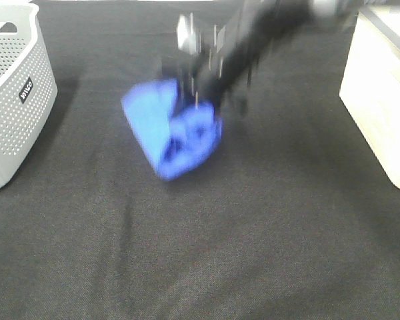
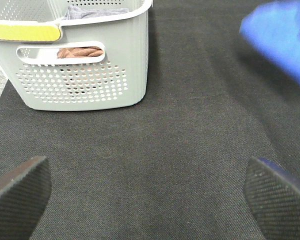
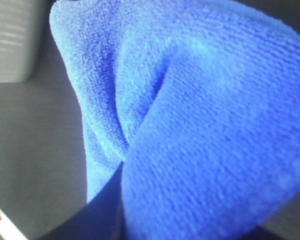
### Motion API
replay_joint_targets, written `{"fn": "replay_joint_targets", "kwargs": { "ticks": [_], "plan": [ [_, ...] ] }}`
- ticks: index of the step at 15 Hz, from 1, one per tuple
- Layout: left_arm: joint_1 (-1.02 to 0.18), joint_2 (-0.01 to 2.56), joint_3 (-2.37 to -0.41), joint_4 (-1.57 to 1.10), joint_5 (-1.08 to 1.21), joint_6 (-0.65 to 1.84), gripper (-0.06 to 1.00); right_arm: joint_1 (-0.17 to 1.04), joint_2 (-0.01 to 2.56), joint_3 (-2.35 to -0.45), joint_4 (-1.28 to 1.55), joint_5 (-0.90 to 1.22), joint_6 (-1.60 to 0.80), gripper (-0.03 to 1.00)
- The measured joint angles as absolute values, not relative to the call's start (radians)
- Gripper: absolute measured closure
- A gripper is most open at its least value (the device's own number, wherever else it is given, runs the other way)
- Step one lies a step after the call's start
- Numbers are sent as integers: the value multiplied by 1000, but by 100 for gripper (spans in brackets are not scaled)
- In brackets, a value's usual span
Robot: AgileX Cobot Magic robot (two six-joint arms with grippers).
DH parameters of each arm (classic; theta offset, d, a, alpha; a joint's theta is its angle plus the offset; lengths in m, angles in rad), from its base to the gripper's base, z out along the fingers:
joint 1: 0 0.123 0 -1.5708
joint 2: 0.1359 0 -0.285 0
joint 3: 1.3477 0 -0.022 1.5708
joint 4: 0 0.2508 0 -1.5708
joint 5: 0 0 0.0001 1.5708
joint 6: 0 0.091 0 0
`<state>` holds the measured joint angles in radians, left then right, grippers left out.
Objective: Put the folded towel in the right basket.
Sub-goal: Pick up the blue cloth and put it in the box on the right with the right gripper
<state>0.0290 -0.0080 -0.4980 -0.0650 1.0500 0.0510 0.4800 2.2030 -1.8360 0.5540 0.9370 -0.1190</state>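
**Blue towel held over mid-table, right basket well off to the side**

The right gripper, at the end of a dark arm reaching in from the far right corner of the table, is closed on the blue towel in the high camera's view. The arm and gripper are blurred. The towel is bunched beneath the gripper, its folds spilling toward the left and the near edge. It sits around the middle of the black-covered table, slightly left of centre. Blur leaves it unclear whether the cloth clears the surface.

The pale, solid-walled right basket stands at the right edge, well apart from the towel. A grey perforated basket stands at the left edge, also well apart from it.

From the right wrist camera, the towel fills almost the whole frame. Its pile is creased into a pinch, and the cloth hides the gripper's fingers.

The left gripper is spread wide with nothing between its two dark fingers, which hang over bare table. Ahead of it stands the grey basket, which bears a yellow label. A brown cloth shows through its handle slot. A corner of the blurred blue towel shows farther off.
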Motion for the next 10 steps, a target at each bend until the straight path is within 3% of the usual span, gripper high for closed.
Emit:
{"fn": "replay_joint_targets", "kwargs": {
  "ticks": [5, 7, 10],
  "plan": [
    [29, -8, -498, -65, 1050, 51, -3, 479, 2032, -2164, 189, 1201, 24, 72],
    [29, -8, -498, -65, 1050, 51, -3, 466, 2021, -2218, 127, 1212, 50, 72],
    [29, -8, -498, -65, 1050, 51, -3, 279, 1952, -2286, 107, 1216, 72, 73]
  ]
}}
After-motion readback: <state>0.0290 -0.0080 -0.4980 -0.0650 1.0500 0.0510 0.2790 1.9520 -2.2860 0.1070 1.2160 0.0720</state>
